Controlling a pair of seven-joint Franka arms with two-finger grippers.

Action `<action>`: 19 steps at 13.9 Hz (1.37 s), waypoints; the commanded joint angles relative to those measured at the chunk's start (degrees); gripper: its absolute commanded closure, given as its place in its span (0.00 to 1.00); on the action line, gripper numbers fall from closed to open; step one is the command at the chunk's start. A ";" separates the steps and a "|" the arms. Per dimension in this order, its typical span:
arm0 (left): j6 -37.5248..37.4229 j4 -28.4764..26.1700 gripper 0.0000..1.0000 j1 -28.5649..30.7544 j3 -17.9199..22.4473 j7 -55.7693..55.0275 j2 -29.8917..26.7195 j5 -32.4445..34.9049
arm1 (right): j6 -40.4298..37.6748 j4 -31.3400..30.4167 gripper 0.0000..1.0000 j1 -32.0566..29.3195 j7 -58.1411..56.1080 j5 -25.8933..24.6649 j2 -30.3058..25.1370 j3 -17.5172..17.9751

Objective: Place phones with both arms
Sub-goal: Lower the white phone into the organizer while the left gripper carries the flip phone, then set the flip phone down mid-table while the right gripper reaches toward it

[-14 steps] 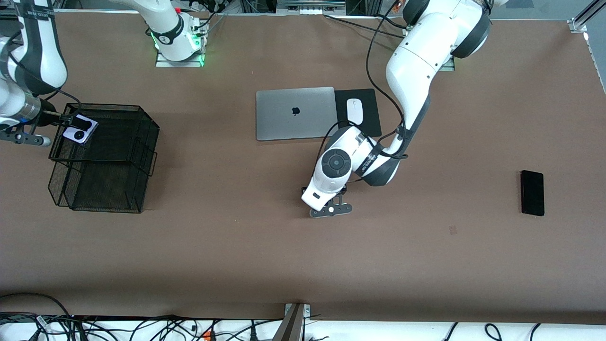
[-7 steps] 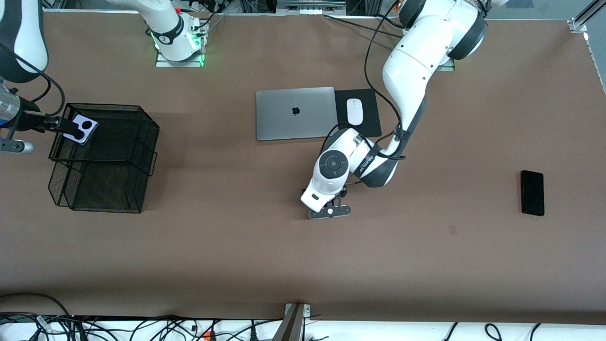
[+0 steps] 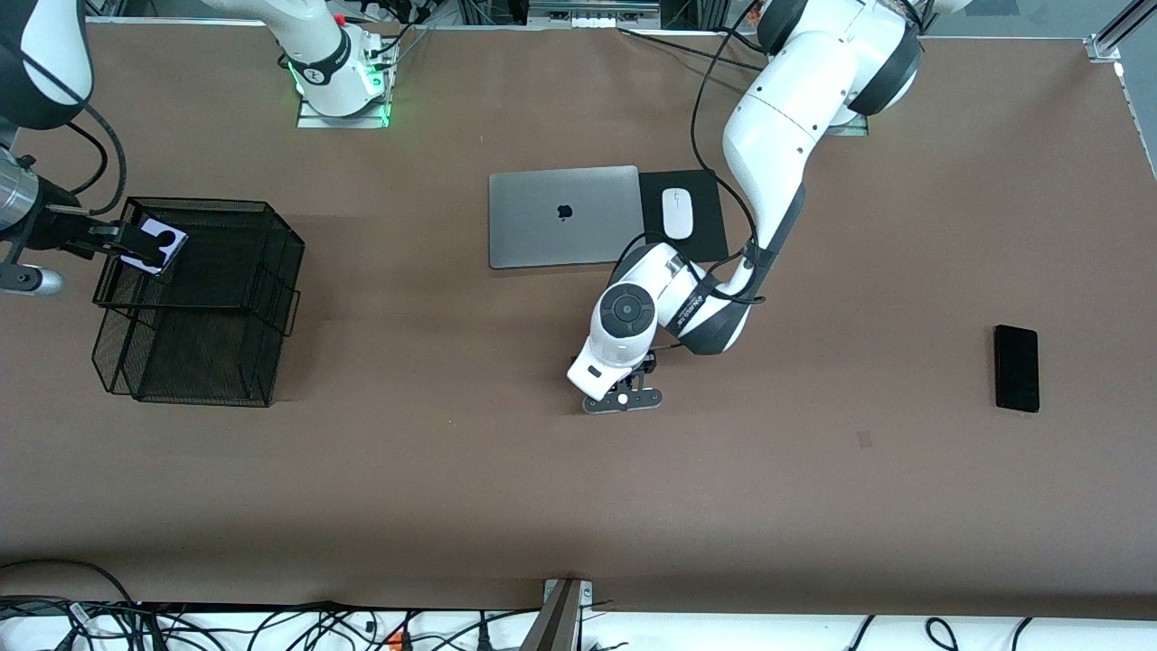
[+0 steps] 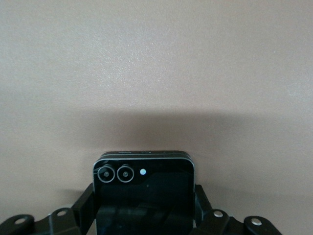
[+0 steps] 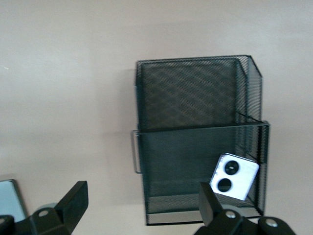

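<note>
- Right gripper [image 3: 101, 237]: jaws spread, drawn back from lilac phone [image 3: 154, 246], which lay in a top-tier corner of the mesh tray [image 3: 217, 204]; judged placed
- Left gripper [image 4: 144, 210]: low over the table's [image 3: 452, 497] middle, square black phone [image 4: 144, 191] between its jaws; pinching or loosed, could not be told
- Long black slab [image 3: 1016, 368]: unmoved near the left arm's end, not yet placed

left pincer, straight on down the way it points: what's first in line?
The small black phone, which sits between the left pincer fingers; directly under that, the bare brown table. Nothing else shows in that line. How much gap is left beneath the phone is unclear.
</note>
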 commanded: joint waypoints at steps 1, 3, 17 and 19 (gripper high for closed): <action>-0.29 2.16 0.00 -0.97 1.21 0.70 1.23 -0.44 | -1.62 3.67 0.00 0.82 0.56 4.06 2.50 -0.47; -0.47 2.16 0.00 -0.97 1.38 0.70 0.96 -0.44 | -1.71 4.38 0.00 1.70 0.56 5.03 2.59 -0.47; -21.20 -0.91 0.00 6.93 2.88 26.79 -8.35 3.50 | -0.74 19.91 0.01 8.12 10.04 13.99 18.12 9.45; -20.95 -5.38 0.00 10.35 2.88 27.23 -10.36 4.21 | -0.74 24.57 0.01 8.12 13.72 18.38 23.22 9.81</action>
